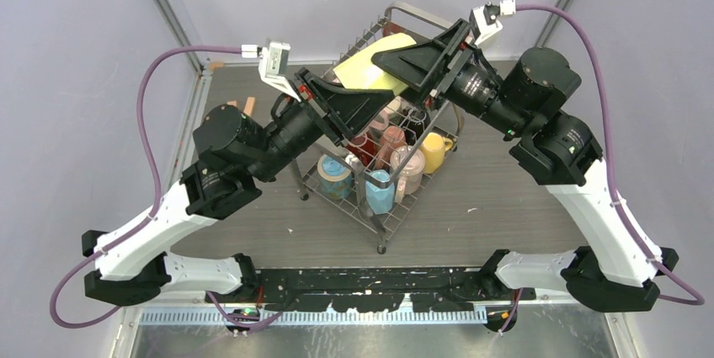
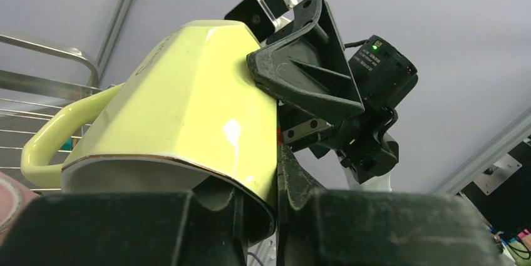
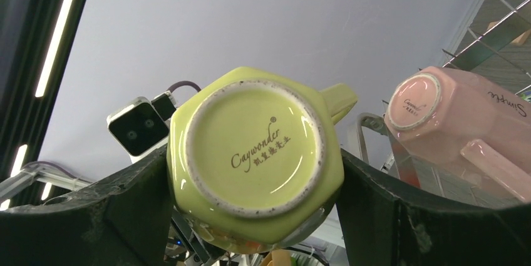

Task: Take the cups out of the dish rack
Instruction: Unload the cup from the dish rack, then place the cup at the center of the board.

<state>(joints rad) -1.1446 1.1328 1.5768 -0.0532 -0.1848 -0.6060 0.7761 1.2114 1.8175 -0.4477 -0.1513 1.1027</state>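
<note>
The pale yellow faceted ceramic mug point(image 1: 375, 63) hangs above the far end of the silver steel-wire dish rack point(image 1: 341, 205), which stands in the middle of the dark grey surface point(image 1: 505, 198), toward its far edge. The right end effector point(image 3: 257, 203) clamps the mug by its body. The left end effector point(image 2: 275, 216) has the mug's rim wall between its fingers, but I cannot tell whether it presses. In my judgement, one grip must be firm before the other lets go. Inside the rack lie a blue-and-tan banded mug point(image 1: 335, 174), a light blue mug point(image 1: 379, 192), a pink mug point(image 3: 463, 128) and some others.
</note>
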